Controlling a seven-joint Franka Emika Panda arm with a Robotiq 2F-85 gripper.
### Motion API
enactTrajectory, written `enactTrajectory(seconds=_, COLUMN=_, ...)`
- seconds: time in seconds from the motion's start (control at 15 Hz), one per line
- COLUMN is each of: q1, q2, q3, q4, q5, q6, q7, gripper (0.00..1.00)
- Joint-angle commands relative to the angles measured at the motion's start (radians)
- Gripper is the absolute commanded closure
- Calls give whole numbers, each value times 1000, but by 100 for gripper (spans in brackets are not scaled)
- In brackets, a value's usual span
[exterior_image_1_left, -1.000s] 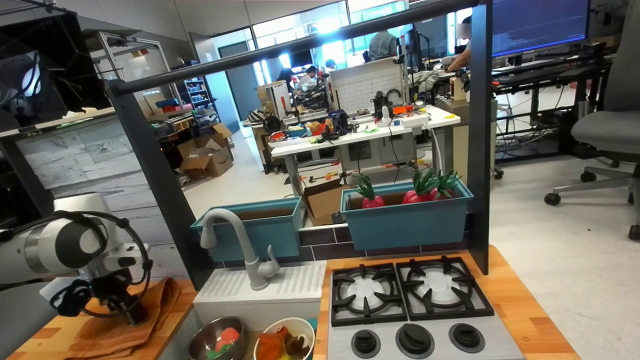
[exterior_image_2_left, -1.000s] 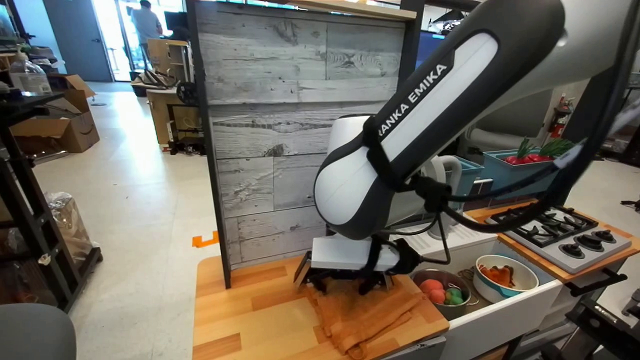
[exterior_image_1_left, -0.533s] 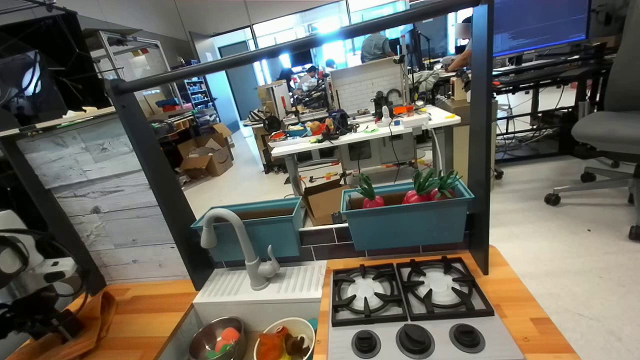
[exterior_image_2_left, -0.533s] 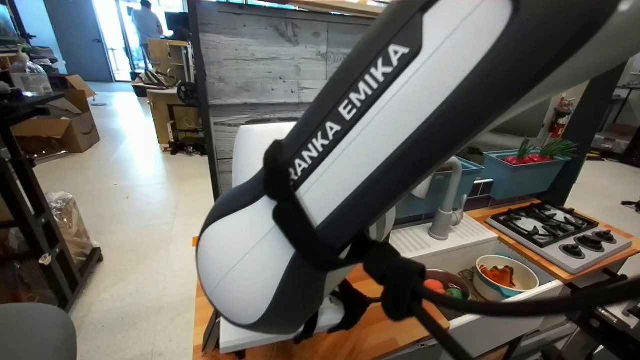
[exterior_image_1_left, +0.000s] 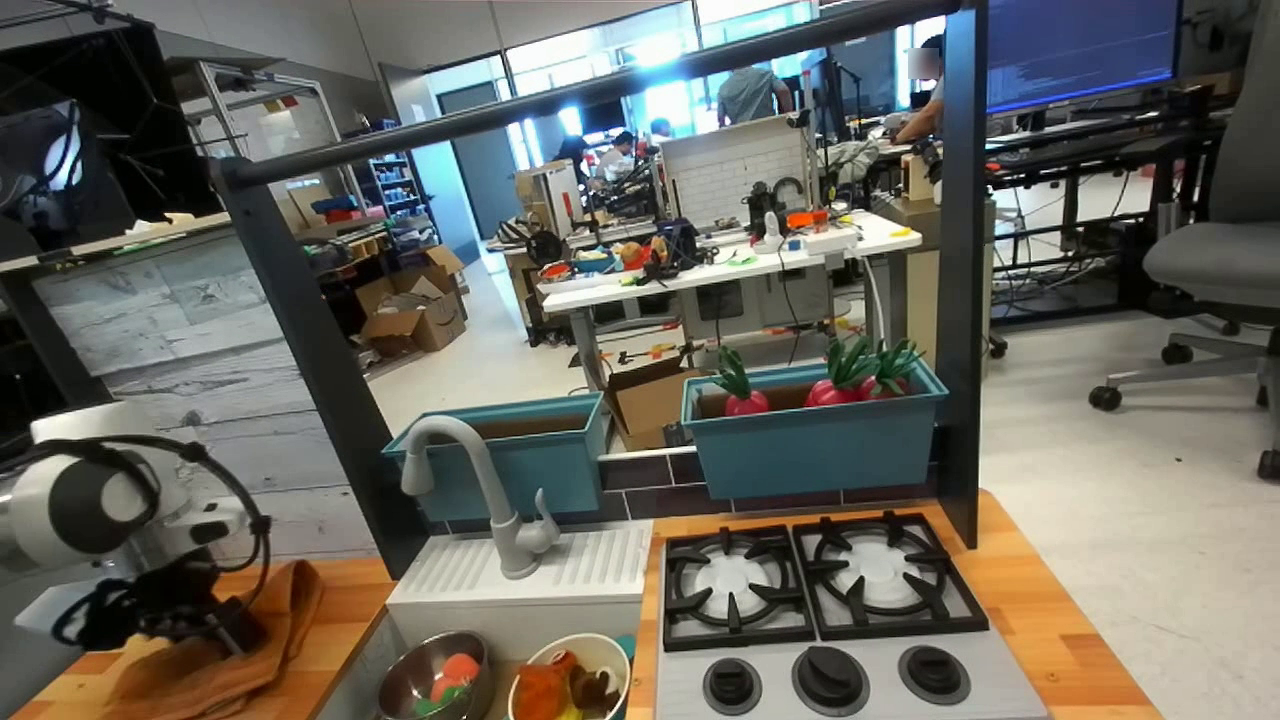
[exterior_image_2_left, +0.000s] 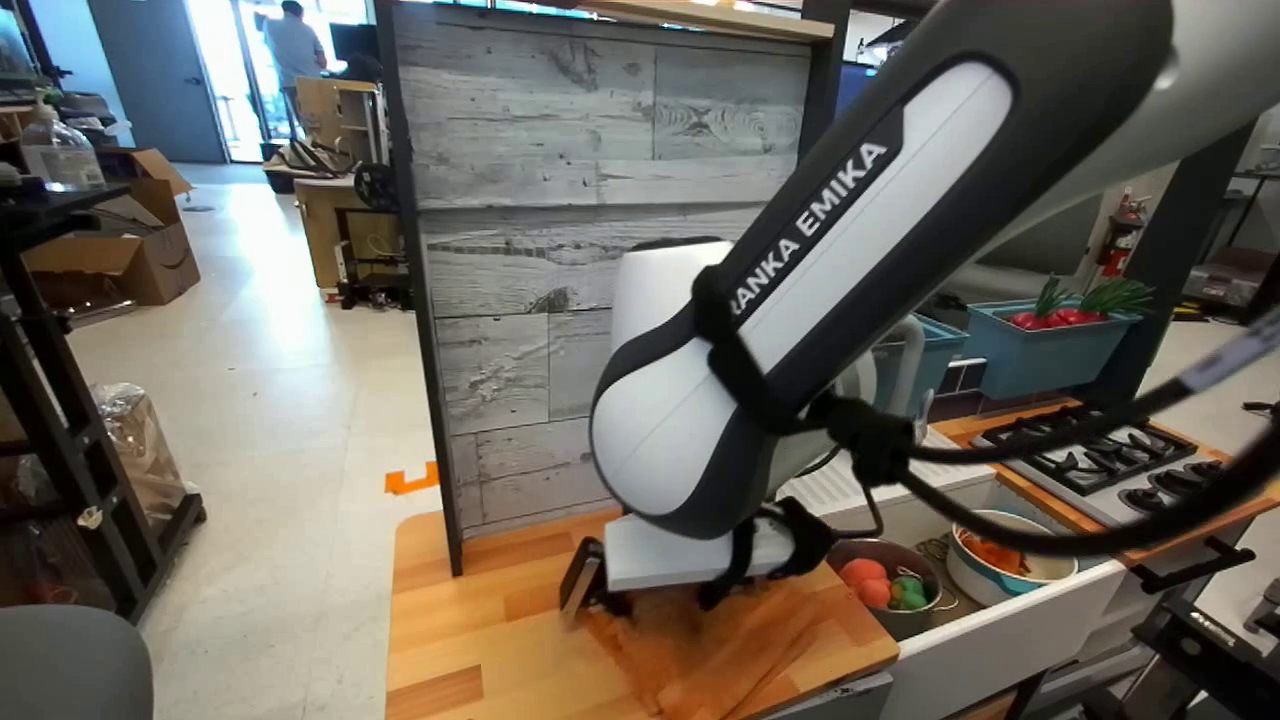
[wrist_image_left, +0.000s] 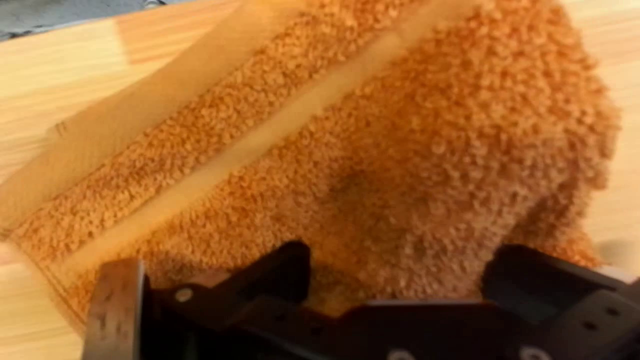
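Note:
In the wrist view an orange towel (wrist_image_left: 450, 110) with a pale stripe lies on the wooden counter (wrist_image_left: 65, 80). My gripper (wrist_image_left: 396, 260) is open over it, its two dark fingers (wrist_image_left: 285, 265) far apart with towel cloth showing between them. The gripper is low at the towel (exterior_image_1_left: 290, 620) in an exterior view, and its fingertips seem to press on the cloth; the exact contact is hidden. Rumpled towel (exterior_image_2_left: 745, 655) reaches out from under the gripper towards the counter's front edge in an exterior view.
A grey wood-look panel (exterior_image_2_left: 530, 270) rises behind the counter. Beside it is a sink with a grey faucet (exterior_image_1_left: 490, 480), a steel pot (exterior_image_1_left: 400, 675) and a white pot (exterior_image_1_left: 610, 650) holding toy food. A stove (exterior_image_1_left: 830, 630) lies beyond the sink.
The arm first swung left in the view with the faucet in front, dragging the towel along, then came back most of the way with it. The jaws stayed apart.

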Motion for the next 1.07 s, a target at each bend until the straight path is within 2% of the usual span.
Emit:
enactTrajectory(seconds=0.0, q1=-90, q2=3, q3=-40, q4=-75, q5=44, q6=5, q7=37, gripper=0)
enactTrajectory(seconds=0.2, q1=-181, q2=-15, q3=-47, q4=-135, q5=94, q6=38, q7=46, gripper=0)
enactTrajectory(seconds=0.4, q1=-176, q2=-5, q3=-22, q4=-115, q5=98, q6=87, q7=37, gripper=0)
enactTrajectory(seconds=0.87, q1=87, q2=2, q3=-15, q4=-21, q5=62, q6=265, q7=112, gripper=0)
enactTrajectory(seconds=1.0, q1=149, q2=17, q3=-19, q4=22, q5=66, q6=277, q7=136, gripper=0)
